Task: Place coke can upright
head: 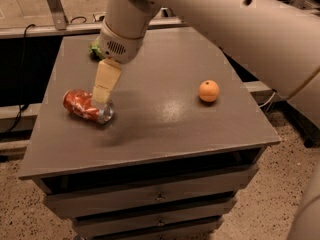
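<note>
You see the tool [101, 98] over the can [77, 103], lying at the surface's [165, 129] 9 o'clock; tool opening cannot be told.

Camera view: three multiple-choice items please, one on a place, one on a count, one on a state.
1. Where is the tool?
A) far right
B) at the coke can, on the left
C) out of sight
2. How many orange fruits lie on the table?
A) three
B) two
C) one
3. The coke can is:
A) lying on its side
B) upright
C) lifted

1 B: the tool's tip overlaps the can.
2 C: a single fruit sits at the right.
3 A: the can's silver top faces sideways, with its body along the tabletop.
</note>
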`<state>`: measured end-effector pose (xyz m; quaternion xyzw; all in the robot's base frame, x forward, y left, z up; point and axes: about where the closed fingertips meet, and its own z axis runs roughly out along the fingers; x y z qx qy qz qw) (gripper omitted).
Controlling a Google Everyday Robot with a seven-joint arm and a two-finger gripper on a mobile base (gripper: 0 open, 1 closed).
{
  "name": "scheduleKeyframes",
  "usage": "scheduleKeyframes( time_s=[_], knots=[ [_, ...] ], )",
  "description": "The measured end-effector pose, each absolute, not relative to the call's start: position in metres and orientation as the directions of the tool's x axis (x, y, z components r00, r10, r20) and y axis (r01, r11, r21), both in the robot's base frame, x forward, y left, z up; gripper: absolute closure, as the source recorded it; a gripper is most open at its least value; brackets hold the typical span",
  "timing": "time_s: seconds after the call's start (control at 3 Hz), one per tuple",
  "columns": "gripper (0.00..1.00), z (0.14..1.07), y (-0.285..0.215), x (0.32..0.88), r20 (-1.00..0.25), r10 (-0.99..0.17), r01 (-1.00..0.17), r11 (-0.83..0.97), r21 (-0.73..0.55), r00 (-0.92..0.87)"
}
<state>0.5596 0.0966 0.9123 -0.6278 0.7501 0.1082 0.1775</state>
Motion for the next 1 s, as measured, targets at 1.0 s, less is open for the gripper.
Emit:
scheduleKeyframes(
  time_s=[1.0],
  knots=[
    [0.0, 0.855, 0.167, 0.572, -0.323, -0.912, -0.959, 0.28, -0.044, -0.251]
  ],
)
